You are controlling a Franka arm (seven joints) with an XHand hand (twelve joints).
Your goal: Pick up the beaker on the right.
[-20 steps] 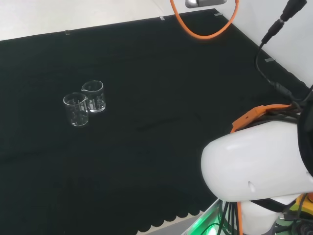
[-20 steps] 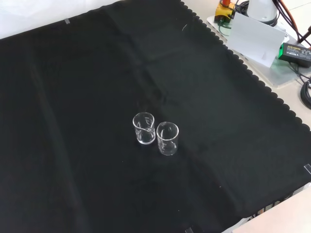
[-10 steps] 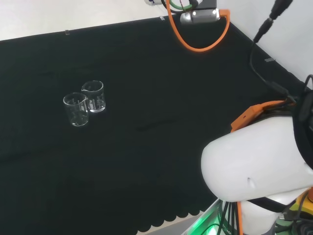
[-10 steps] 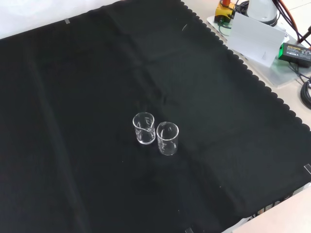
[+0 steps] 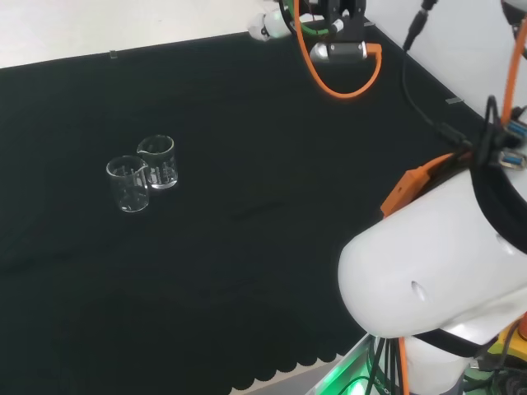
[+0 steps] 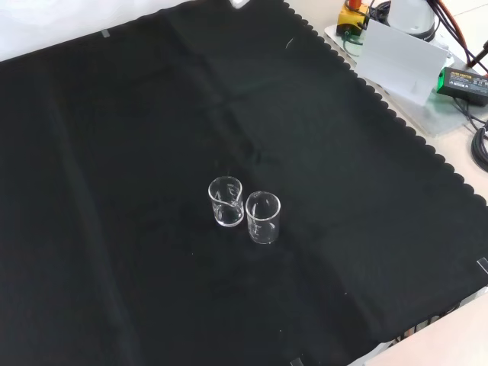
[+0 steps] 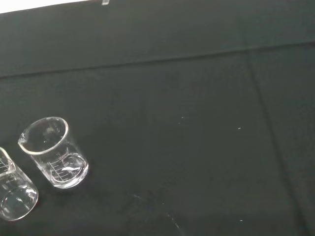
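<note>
Hand [image 5: 325, 15] up at the far edge of the worktop [image 5: 272, 247] in the head view, high above the black cloth, well apart from the glassware, and nothing is visibly in it; whether it is open or closed I cannot tell from here. Big white arm link [image 5: 428, 280] fills the near right corner of that view, with an orange cable [image 5: 342, 86] looping under the wrist. Out on the cloth, two clear beakers, the spouted one with a little clear liquid at the bottom, stand upright, side by side, so close they may be touching. They sit well in from every edge in the front view and toward the left edge in the head view. The spouted beaker [image 5: 158, 162] is the right-hand one in the head view, and it stands to the left and a little farther off in the front view [image 6: 226, 201]. The plain beaker [image 5: 128, 183] is its neighbour. The wrist view has the spouted one [image 7: 51, 152] in full, while the plain one [image 7: 12, 196] is cut off at the picture's edge. So this is the approach stage, with no grasp begun. Reckoning from the arm's own side, the spouted beaker is probably the target. Next, the hand must travel across and down to it, opening wide enough for the glass. It should come in on the side away from the plain beaker, which is tight against the target and could easily be knocked.
</note>
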